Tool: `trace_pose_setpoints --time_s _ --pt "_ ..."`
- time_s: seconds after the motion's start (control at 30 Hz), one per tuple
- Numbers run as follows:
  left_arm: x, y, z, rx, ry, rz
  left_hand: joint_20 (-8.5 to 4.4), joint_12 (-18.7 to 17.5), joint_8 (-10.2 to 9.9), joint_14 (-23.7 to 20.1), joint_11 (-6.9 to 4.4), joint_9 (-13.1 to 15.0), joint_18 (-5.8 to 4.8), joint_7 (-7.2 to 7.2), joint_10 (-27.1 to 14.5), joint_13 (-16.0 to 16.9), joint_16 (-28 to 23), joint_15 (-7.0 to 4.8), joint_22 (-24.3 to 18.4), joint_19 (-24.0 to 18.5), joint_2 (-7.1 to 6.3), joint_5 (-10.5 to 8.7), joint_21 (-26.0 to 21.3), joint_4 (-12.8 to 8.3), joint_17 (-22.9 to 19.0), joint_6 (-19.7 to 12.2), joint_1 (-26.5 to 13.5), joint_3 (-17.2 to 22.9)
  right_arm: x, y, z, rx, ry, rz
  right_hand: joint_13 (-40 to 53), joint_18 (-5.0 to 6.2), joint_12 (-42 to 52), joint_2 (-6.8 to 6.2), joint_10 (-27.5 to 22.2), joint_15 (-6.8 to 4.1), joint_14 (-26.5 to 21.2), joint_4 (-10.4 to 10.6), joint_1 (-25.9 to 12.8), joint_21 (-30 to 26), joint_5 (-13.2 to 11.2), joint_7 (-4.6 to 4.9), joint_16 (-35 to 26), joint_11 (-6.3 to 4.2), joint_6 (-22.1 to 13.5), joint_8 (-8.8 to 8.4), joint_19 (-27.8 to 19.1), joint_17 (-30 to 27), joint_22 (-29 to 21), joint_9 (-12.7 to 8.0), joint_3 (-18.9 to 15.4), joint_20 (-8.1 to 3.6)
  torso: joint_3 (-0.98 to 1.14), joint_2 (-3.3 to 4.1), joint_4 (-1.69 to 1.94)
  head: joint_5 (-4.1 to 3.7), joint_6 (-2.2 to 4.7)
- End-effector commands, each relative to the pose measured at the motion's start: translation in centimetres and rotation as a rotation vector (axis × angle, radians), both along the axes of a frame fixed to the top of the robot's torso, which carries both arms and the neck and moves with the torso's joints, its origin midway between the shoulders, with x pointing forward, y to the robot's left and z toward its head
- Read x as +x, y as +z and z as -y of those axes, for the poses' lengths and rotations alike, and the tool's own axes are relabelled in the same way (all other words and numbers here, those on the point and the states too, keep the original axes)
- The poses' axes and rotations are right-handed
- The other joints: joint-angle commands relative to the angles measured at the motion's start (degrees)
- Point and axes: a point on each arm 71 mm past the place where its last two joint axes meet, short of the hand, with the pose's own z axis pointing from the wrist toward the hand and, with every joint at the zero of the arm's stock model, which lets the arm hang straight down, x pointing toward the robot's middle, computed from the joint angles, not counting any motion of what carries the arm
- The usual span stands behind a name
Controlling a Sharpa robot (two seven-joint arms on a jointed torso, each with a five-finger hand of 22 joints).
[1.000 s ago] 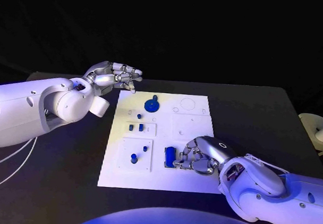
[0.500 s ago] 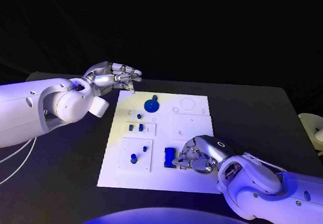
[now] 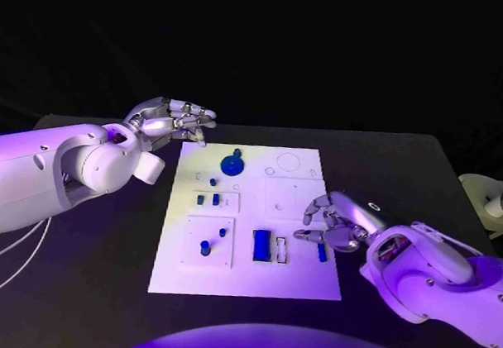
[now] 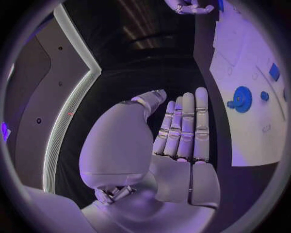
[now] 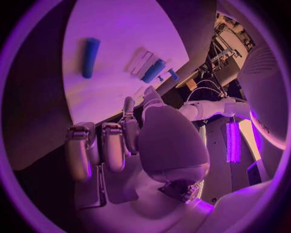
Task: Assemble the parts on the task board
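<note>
Right hand point(image 3: 340, 230) let go blue bar point(image 3: 261, 245), moved aside, empty; left hand point(image 3: 173, 119) curled, empty.

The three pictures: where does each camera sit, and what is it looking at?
Head view: on the robot's head, looking down at the task board; left hand and right hand show.
Left wrist view: behind the left hand, facing the board's edge.
Right wrist view: behind the right hand, facing the board.
Head and left wrist views share the blue gear.

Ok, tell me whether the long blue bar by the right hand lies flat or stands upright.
Flat: the long blue bar lies on its side on the white task board, clear of the right hand.
</note>
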Motion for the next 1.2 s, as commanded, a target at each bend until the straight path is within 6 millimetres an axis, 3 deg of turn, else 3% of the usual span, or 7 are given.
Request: trace_pose_setpoints --time_s 0.03,0.27,0.4,0.57,0.67,0.73,1.2 --pt "-0.1 0.1 0.3 -0.015 -0.013 0.005 -0.02 0.17 0.21 -0.08 -0.01 -0.09 0.74 0.01 -0.27 -0.06 -0.30 0.22 -0.07 0.37 0.39 0.00 -0.40 0.42 0.04 -0.21 0.00 -0.02 0.4 0.3 1.6 0.027 0.001 -0.047 2.56 -0.82 -3.04 0.42 -0.88 0.68 4.46 0.63 1.34 0.26 -0.53 0.55 -0.32 0.50 -0.91 -1.24 6.04 7.88 15.10 -0.63 0.02 0.70 -0.15 -0.11 -0.12 -0.93 0.22" --pt "-0.1 0.2 0.3 -0.030 -0.012 0.010 0.14 0.44 0.48 -0.07 -0.10 -0.06 0.72 -0.17 -0.28 -0.04 -0.18 0.29 -0.60 0.45 0.06 -0.27 -1.15 1.55 0.17 -0.31 -1.29 -0.81 0.1 0.7 5.6 -0.089 -0.059 -0.057 3.00 -0.82 -2.28 0.28 -0.38 0.97 4.63 0.91 0.70 0.26 -0.50 0.77 -0.01 0.75 -0.26 -2.07 6.04 8.56 15.10 -1.15 -0.31 1.05 0.06 -0.09 -0.32 -1.59 0.26" --pt "-0.2 0.2 0.3 -0.033 -0.011 0.010 0.19 0.53 0.58 -0.06 -0.09 -0.05 0.73 -0.19 -0.33 -0.03 -0.11 0.30 -0.85 0.56 -0.05 -0.33 -1.47 1.93 0.24 -0.37 -1.65 -1.16 -0.3 0.2 6.5 -0.110 -0.080 -0.058 2.92 -0.82 -2.40 0.46 -0.35 0.93 4.62 0.94 0.14 0.26 -0.58 0.62 -0.03 0.65 0.41 -2.06 6.04 8.51 15.10 -1.20 -0.43 1.08 -0.08 -0.08 -0.25 -1.98 0.30" --pt "-0.2 0.2 0.2 -0.034 -0.011 0.008 0.19 0.53 0.58 -0.06 -0.09 -0.05 0.73 -0.19 -0.33 -0.03 -0.11 0.30 -0.85 0.56 -0.05 -0.33 -1.47 1.93 0.24 -0.37 -1.65 -1.16 -1.3 -1.0 6.5 -0.122 -0.091 -0.075 3.00 -0.82 -2.28 0.51 -0.23 0.84 4.63 0.95 -0.51 0.26 -0.66 0.47 -0.01 0.53 1.03 -2.06 6.04 8.58 15.10 -1.24 -0.65 1.07 0.05 0.00 -0.11 -1.86 0.10" --pt "-0.2 0.2 0.2 -0.034 -0.010 0.007 0.19 0.53 0.58 -0.06 -0.09 -0.05 0.73 -0.19 -0.33 -0.03 -0.11 0.30 -0.85 0.56 -0.05 -0.33 -1.47 1.93 0.24 -0.37 -1.65 -1.16 -1.7 -1.6 6.1 -0.124 -0.095 -0.089 3.05 -0.82 -2.19 0.42 -0.15 0.79 4.64 0.98 -1.03 0.26 -0.70 0.40 0.01 0.47 1.32 -2.08 6.04 8.63 15.10 -1.25 -0.87 1.05 0.03 -0.02 -0.13 -1.79 0.06" --pt "-0.2 0.2 0.2 -0.033 -0.010 0.006 0.20 0.56 0.61 -0.06 -0.09 -0.04 0.73 -0.20 -0.35 -0.03 -0.09 0.30 -0.94 0.61 -0.04 -0.32 -1.59 2.05 0.26 -0.39 -1.71 -1.25 -1.8 -1.9 5.9 -0.124 -0.099 -0.095 3.39 -0.82 -1.61 0.52 0.14 0.74 4.68 1.01 -1.94 0.26 -0.69 0.33 0.09 0.41 1.65 -2.11 6.04 8.78 15.10 -1.26 -1.13 1.01 -0.11 -0.01 -0.01 -1.93 0.10" --pt "-0.3 0.2 0.1 -0.035 -0.021 0.001 0.15 0.63 0.72 -0.11 -0.14 -0.03 0.77 -0.24 -0.42 -0.02 -0.06 0.23 -1.13 0.79 0.03 -0.20 -1.82 1.88 0.31 -0.45 -1.18 -1.19 -1.7 -3.4 4.4 -0.111 -0.118 -0.100 4.29 -0.82 -0.12 1.09 0.82 0.62 4.77 0.99 -2.71 0.26 -0.04 0.16 0.26 0.26 2.01 -2.22 6.04 9.14 15.10 -1.27 -1.12 0.91 -0.08 -0.01 0.01 -1.61 0.18"
